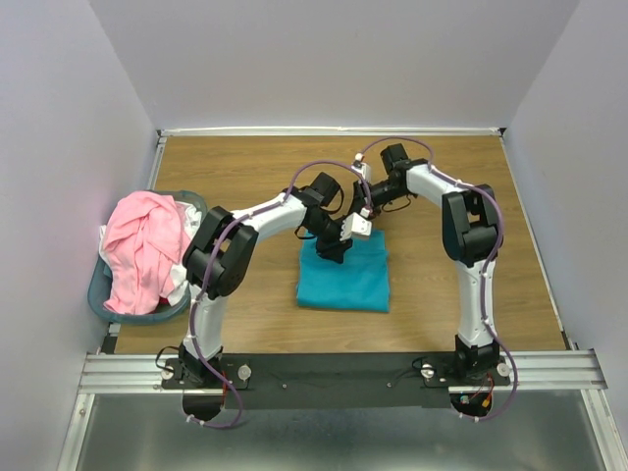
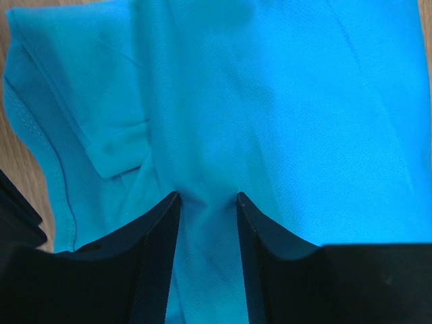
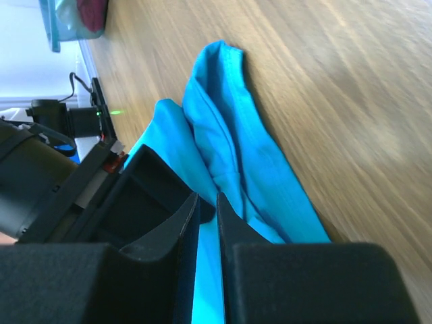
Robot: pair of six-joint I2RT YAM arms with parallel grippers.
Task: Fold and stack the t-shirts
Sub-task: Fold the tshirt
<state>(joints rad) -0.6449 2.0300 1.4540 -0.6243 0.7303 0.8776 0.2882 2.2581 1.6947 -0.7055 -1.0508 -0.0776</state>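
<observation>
Lying flat, one teal t-shirt (image 1: 343, 278); one pink t-shirt (image 1: 142, 250); right jaws nearly shut above teal, left spread.

Shirt (image 1: 344, 280) mid-table; basket (image 1: 98, 289) left

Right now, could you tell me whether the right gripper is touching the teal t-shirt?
Not touching: in the right wrist view, the right gripper has its narrow jaws above the teal t-shirt.

A teal t-shirt (image 2: 283, 121) of soft, matt knit cloth with a fine weave and stitched hems lies on a table (image 1: 245, 167) of smooth wood-grain with a faint sheen. A pink t-shirt (image 1: 142, 245), also soft matt cloth, sits crumpled in a smooth blue-grey plastic basket (image 1: 98, 294). Gripper fingers (image 2: 155, 236) are matt black plastic.
</observation>
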